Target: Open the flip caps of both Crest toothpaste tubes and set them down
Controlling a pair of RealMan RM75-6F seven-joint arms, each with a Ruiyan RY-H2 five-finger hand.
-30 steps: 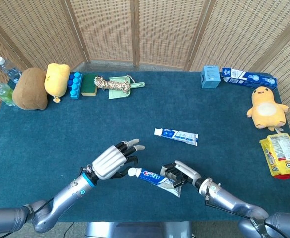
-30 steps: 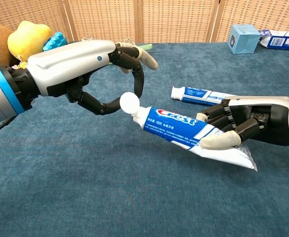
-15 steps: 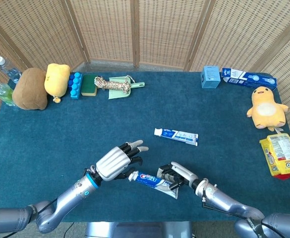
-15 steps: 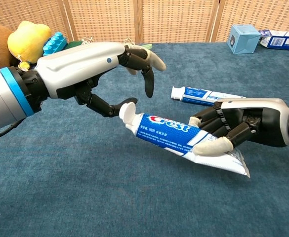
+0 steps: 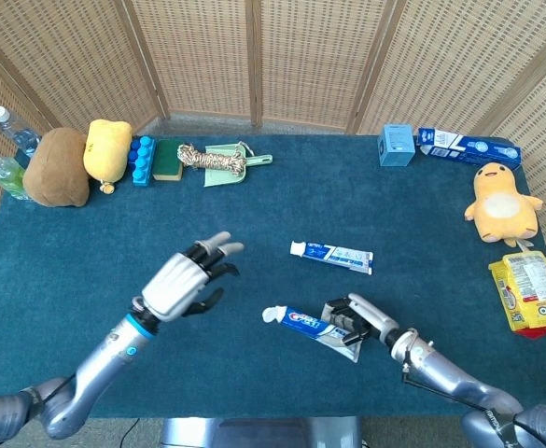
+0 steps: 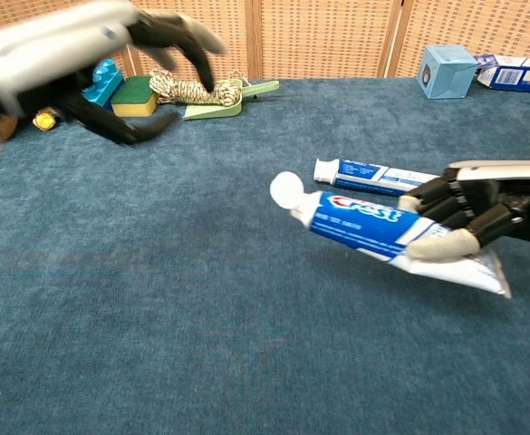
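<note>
Right hand (image 5: 358,320) grips the near Crest tube (image 6: 373,227) around its crimped tail end, fingers behind and thumb over the near face; tube points left, white flip cap (image 6: 287,191) swung open and facing the chest camera. From the chest view the tube looks raised off the blue bench (image 5: 86,243), slightly tilted, cap end highest; can't tell from the head view whether the tail touches the cloth. Left hand (image 5: 181,282) holds nothing, fingers spread and loosely curved, well apart from the tube, out over the left-centre of the bench; motion-blurred in the chest view (image 6: 74,54). Second Crest tube (image 5: 331,255) lies flat mid-bench, just behind the held one, cap end to the left; can't tell if its cap is open. Back left: two bottles (image 5: 4,159), brown plush (image 5: 56,168), yellow plush (image 5: 106,149), blue blocks (image 5: 141,161), sponge (image 5: 168,161), coil of rope (image 5: 203,158) on a green dustpan (image 5: 231,165). Back right: light blue box (image 5: 397,146), toothpaste carton (image 5: 467,146). Right edge: yellow duck plush (image 5: 501,202), yellow snack pack (image 5: 530,293).
</note>
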